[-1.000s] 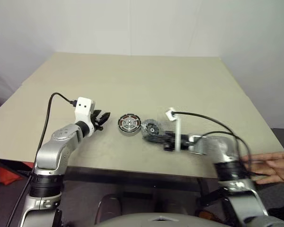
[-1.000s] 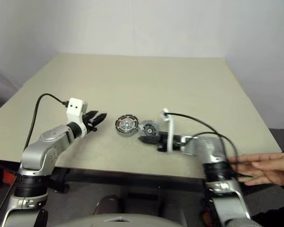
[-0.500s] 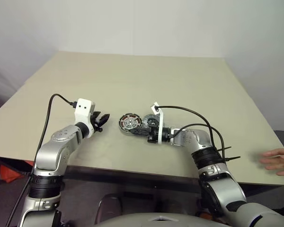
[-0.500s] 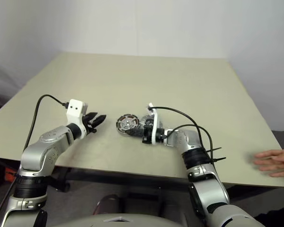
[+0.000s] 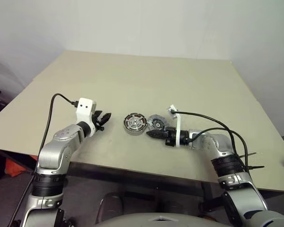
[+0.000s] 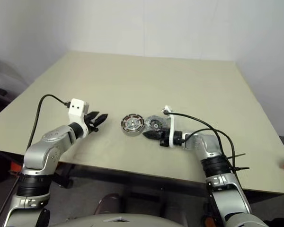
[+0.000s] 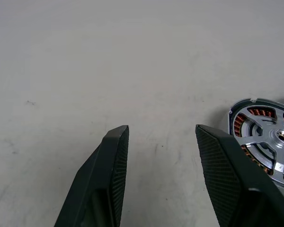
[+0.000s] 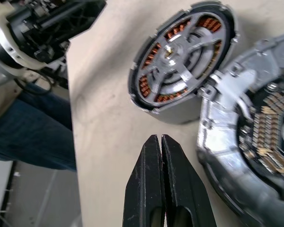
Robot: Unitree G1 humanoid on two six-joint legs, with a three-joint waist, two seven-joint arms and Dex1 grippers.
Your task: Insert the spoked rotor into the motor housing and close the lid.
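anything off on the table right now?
The silvery disc leans askew, its edge propped on the motor housing, not flat on the table. The right pincer is shut beside them, holding nothing.

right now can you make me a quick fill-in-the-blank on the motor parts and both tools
1. The left tool has its black fingers ____, with nothing between them.
2. The right tool has its fingers pressed ____.
3. The round, dark-rimmed motor housing shows a ring of ____-coloured windings.
4. The grey lid-like disc lies ____ the housing on the beige table.

Missing words: open; shut; copper; beside
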